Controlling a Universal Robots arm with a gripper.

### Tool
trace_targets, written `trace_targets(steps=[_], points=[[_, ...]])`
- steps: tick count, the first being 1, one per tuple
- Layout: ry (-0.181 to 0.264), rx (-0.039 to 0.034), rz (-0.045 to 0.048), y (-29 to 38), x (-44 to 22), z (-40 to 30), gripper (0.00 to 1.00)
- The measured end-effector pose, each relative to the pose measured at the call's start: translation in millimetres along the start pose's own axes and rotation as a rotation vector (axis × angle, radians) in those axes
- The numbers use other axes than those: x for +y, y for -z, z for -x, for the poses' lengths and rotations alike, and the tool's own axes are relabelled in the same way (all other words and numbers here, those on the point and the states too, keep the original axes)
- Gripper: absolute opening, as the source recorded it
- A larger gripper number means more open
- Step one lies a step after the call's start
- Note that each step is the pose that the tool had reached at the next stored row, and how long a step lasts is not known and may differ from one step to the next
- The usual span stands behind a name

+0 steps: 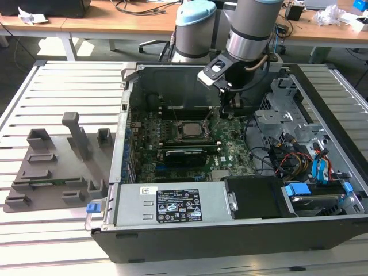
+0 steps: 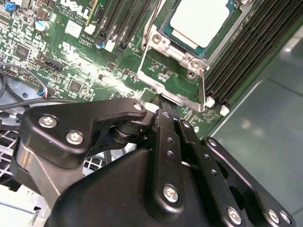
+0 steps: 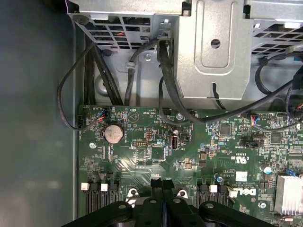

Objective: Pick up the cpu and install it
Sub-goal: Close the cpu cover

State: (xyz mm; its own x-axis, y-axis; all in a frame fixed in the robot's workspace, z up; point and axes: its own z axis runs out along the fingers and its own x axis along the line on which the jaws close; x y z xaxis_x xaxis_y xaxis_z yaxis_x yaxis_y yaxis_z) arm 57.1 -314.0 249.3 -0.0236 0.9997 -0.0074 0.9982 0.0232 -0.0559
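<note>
The cpu, a square chip with a pale silvery top, lies flat in its socket frame on the green board, just beside the gripper. The second wrist view cuts off one edge of the cpu. The gripper is closed on nothing. The open computer case rests on a slatted grey bench, with wooden desks behind.

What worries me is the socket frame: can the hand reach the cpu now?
Probably yes: the cpu lies uncovered on top, the hand close beside it; the socket frame hugging its edges might hamper a grip.
</note>
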Motion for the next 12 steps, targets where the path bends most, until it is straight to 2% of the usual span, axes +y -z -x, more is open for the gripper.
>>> trace_targets(steps=[12], points=[[0.0,0.0,0.0,-0.7,-12.3,-0.3,0.11]])
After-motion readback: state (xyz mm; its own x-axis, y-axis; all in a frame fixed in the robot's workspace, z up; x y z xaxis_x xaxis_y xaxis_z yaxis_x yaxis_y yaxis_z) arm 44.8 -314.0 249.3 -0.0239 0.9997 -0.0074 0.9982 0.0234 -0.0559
